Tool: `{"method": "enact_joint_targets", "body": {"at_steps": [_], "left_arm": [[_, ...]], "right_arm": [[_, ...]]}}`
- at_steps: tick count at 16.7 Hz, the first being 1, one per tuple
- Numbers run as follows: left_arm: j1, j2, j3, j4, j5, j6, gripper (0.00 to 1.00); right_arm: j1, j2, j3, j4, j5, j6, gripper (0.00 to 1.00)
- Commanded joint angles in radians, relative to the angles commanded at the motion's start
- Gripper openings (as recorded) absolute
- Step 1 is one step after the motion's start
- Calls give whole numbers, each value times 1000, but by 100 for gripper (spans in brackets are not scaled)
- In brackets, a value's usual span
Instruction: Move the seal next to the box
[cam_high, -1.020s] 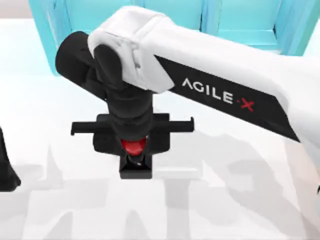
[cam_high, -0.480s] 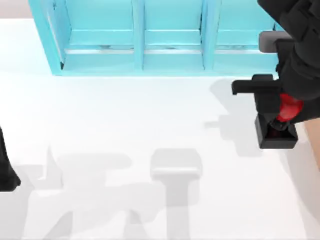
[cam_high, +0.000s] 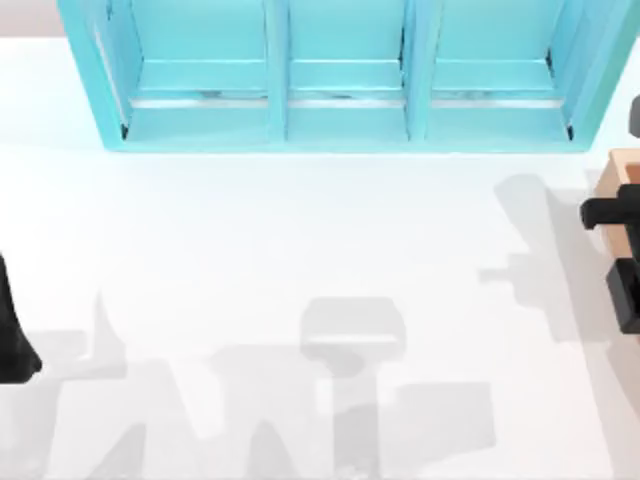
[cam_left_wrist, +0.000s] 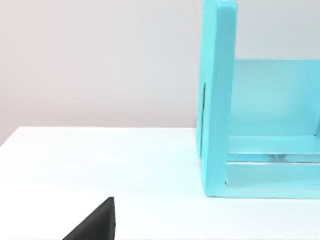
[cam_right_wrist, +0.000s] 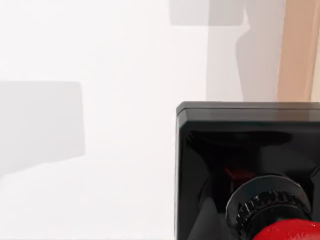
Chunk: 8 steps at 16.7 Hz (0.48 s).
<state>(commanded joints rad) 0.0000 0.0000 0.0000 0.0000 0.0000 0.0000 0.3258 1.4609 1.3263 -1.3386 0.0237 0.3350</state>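
The seal hangs at the table's far right edge, its black square base (cam_high: 626, 296) cut off by the top view's border. The right wrist view looks straight down on that base (cam_right_wrist: 240, 150) and the red knob (cam_right_wrist: 289, 233). My right gripper (cam_high: 630, 240) is shut on the seal and holds it above the table. The tan box (cam_high: 620, 172) lies just behind the gripper, and its tan wall (cam_right_wrist: 298, 50) runs beside the seal. My left arm (cam_high: 10, 340) stays parked at the left edge.
A big cyan shelf cabinet (cam_high: 340, 80) spans the back of the white table, and its end wall (cam_left_wrist: 219, 100) stands close in the left wrist view. Grey shadows of the arms fall across the table's front.
My right arm has swept from the table's middle to the far right with the seal in its grip. It has uncovered the cabinet and reached the box. The left arm has not moved.
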Motion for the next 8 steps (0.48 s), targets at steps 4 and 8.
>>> {"method": "enact_joint_targets", "body": {"at_steps": [4, 8], "left_arm": [[0, 0, 0, 0, 0, 0, 100], [0, 0, 0, 0, 0, 0, 100]], "right_arm": [[2, 3, -14, 16, 1, 3, 0], [1, 13, -139, 157, 1, 1, 0]]}}
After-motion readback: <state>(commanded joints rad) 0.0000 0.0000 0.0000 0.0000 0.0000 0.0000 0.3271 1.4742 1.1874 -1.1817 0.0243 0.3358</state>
